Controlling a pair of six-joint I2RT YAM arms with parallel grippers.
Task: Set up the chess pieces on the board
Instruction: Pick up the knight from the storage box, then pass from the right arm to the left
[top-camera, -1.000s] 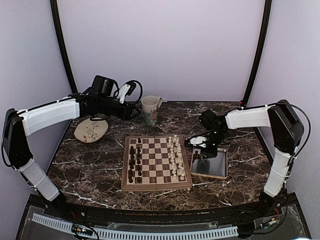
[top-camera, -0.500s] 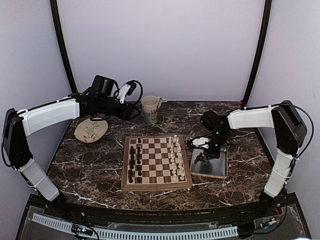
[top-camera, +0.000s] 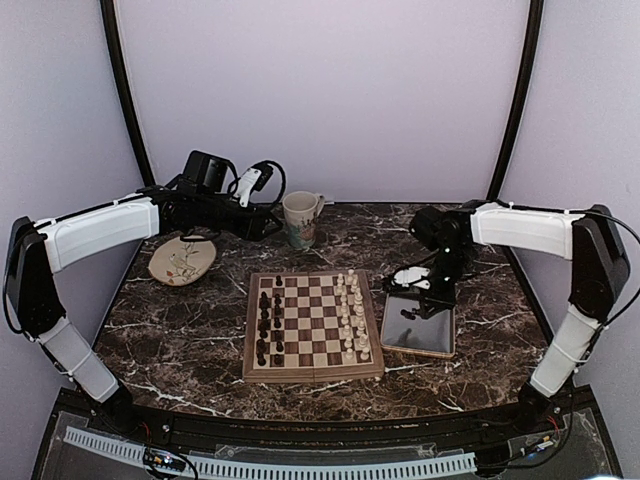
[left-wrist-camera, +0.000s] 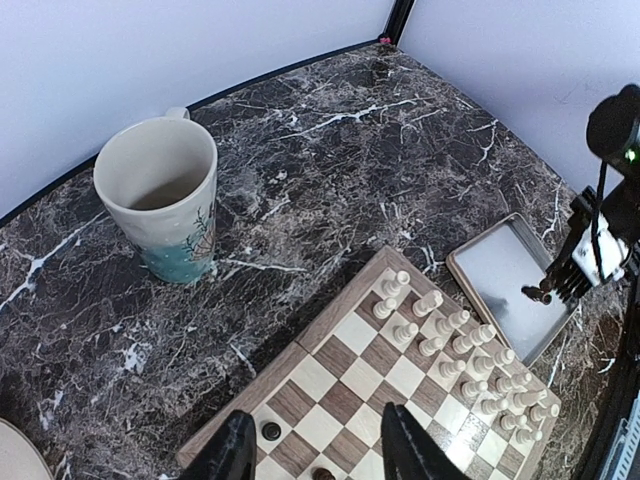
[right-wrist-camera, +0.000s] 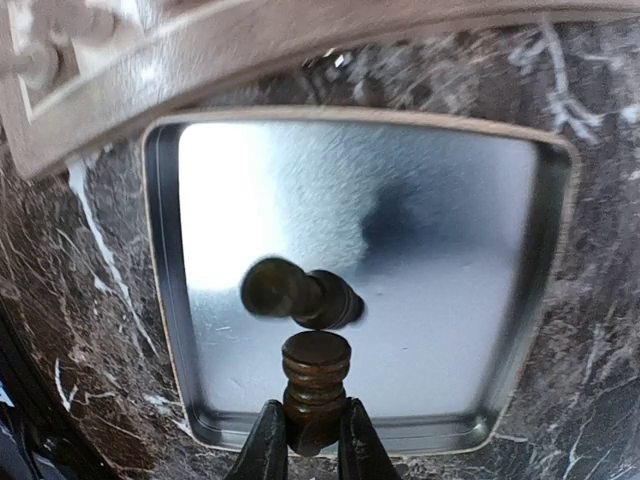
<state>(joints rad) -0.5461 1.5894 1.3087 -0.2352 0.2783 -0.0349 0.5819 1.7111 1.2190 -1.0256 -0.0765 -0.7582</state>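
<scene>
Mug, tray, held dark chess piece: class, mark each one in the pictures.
Mug (left-wrist-camera: 165, 235), left wrist view, outer wall.
Tray (right-wrist-camera: 450, 300), right wrist view, bare shiny floor.
Chess piece (right-wrist-camera: 315, 385), right wrist view, its ringed dark body.

Board (top-camera: 312, 374): sq. wooden, light/dark brown checks, pale border, flat on tabletop (top-camera: 180, 330). Sits just L of the R jaws, below and ahead of the L jaws. Dark pcs (top-camera: 264, 322): tiny brown chessmen, upright, approx. 2 files along the board edge farthest from the R jaws. Single dark pc (right-wrist-camera: 315, 388): turned wood w/ round top, off the board, pinched between the R jaws, sticking out past their tips. Blurred dark shape (right-wrist-camera: 298, 293) just beyond it: 2nd pc or reflection, can't tell.
</scene>
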